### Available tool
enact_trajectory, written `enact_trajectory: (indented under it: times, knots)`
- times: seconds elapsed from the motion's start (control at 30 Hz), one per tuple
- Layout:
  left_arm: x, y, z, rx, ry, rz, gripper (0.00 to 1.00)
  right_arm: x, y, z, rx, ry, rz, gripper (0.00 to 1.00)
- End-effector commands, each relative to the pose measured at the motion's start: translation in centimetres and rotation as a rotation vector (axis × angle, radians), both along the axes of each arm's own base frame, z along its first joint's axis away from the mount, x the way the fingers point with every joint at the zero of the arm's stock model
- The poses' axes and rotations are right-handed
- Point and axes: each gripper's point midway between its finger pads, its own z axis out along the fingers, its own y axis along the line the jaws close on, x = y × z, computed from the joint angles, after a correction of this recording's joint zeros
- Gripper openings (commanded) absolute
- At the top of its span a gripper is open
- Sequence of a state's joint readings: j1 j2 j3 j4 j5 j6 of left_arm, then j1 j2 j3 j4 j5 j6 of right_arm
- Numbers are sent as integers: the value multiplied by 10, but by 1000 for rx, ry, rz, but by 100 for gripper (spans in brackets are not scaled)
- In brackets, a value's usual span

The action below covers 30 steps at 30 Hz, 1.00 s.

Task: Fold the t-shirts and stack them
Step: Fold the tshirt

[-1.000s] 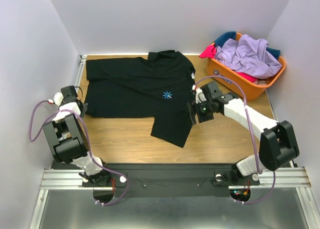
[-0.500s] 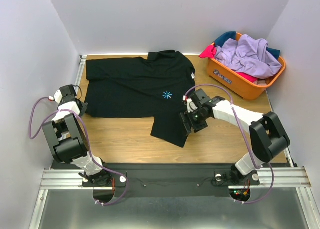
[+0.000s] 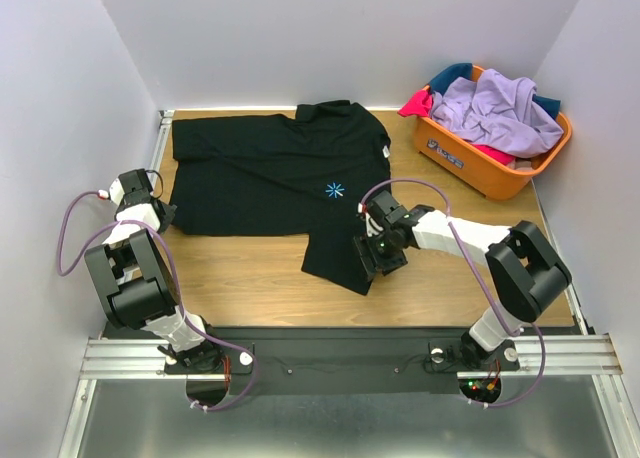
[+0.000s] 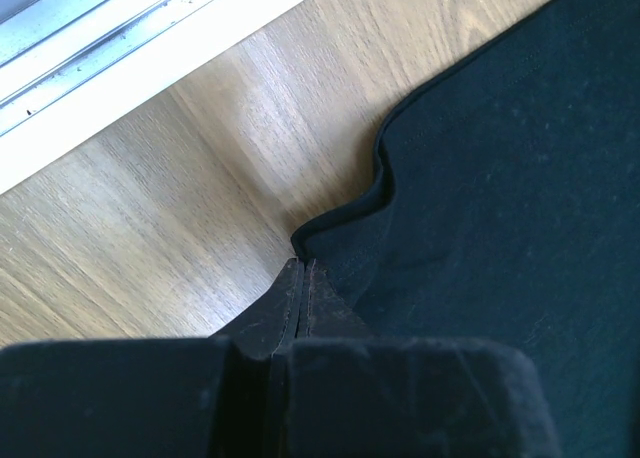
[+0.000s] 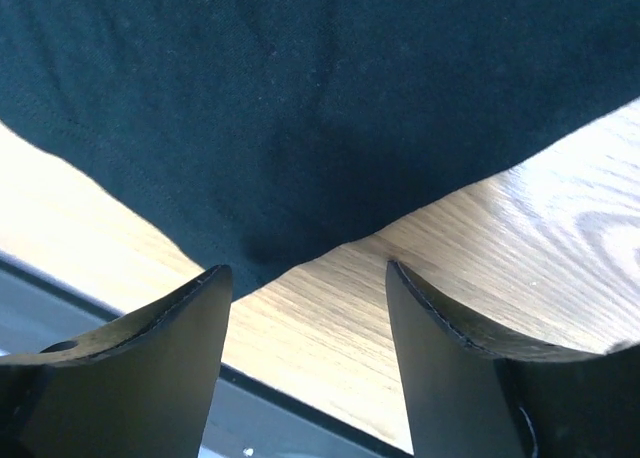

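Progress: early, no stack begun | black t-shirt (image 3: 270, 178) lay spread on the counter (image 3: 250, 268), unfolded | other t-shirts (image 3: 495, 108) sat heaped in the orange basket (image 3: 470, 170) | left claw (image 4: 300, 278) was closed, tips at the shirt's left hem | right claw (image 5: 303, 270) was open over its near corner.

The left arm (image 3: 130, 268) and right arm (image 3: 480, 240) have black blocky joints with white links between. A purple cable (image 3: 70, 238) loops along each (red at the plug ends). The fingers (image 5: 150, 348) are matt black, tapered and scuffed. A green light (image 3: 381, 246) shows at the right wrist.
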<state>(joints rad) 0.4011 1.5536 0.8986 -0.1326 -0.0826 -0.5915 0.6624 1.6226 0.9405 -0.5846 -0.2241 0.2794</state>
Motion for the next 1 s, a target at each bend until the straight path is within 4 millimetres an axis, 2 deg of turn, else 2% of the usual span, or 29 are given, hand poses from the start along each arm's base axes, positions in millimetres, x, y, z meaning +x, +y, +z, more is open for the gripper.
enact_trajectory:
  times: [0.0,0.3,0.53,0.73,0.97]
  knots:
    - [7,7,21,43,-44,-17,0,3,0,-17,-62,-79,-21,68]
    - [9,4,17,32,-49,-37,0,11,-9,-30,-164,-162,-85,59]
    - [11,4,16,30,-49,-41,0,17,-12,-40,-215,-174,-90,47]
    - [15,6,18,33,-48,-44,0,27,-1,-22,-187,-231,-83,44]
    - [20,6,16,21,-49,-44,0,36,9,-5,-170,-252,-75,50]
